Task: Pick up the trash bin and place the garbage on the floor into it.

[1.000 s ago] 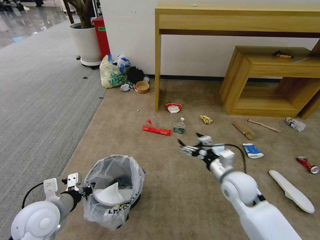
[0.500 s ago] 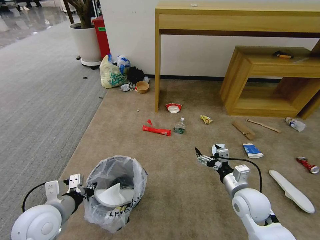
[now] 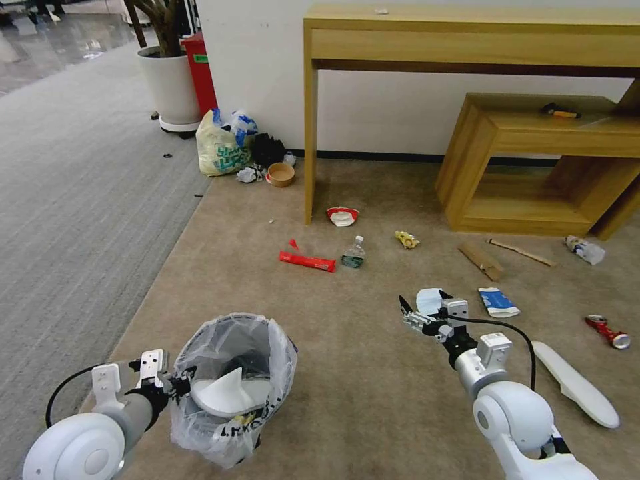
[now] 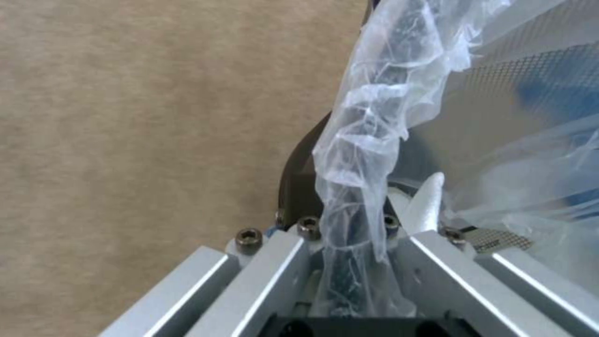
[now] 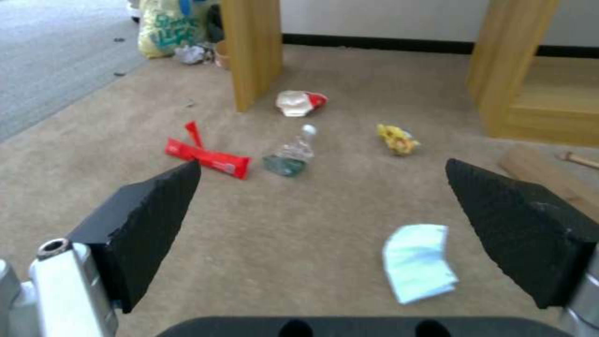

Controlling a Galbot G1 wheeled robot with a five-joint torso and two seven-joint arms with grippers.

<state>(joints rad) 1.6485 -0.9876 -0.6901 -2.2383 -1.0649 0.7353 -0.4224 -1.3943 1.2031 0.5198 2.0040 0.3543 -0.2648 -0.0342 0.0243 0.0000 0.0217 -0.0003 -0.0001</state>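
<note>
Left claw (image 3: 175, 383) clamped on rim of trash bin (image 3: 233, 387), liner bag bunched between its fingers (image 4: 299, 206); bin low at robot's left over the floor (image 3: 347, 387), one white slipper (image 3: 223, 395) inside. Right claw (image 3: 423, 313) spread wide, nothing held, held high above the floor, blue mask (image 5: 418, 262) on the floor ahead. Beyond it red wrapper (image 3: 307, 260) and plastic bottle (image 3: 352, 253) just beside each other, yellow crumpled scrap (image 3: 407, 239) near. To its right carton (image 3: 497, 301), second slipper (image 3: 575, 384), red can (image 3: 605, 331); cardboard piece (image 3: 481, 259) and wooden stick (image 3: 520, 251) farther back.
</note>
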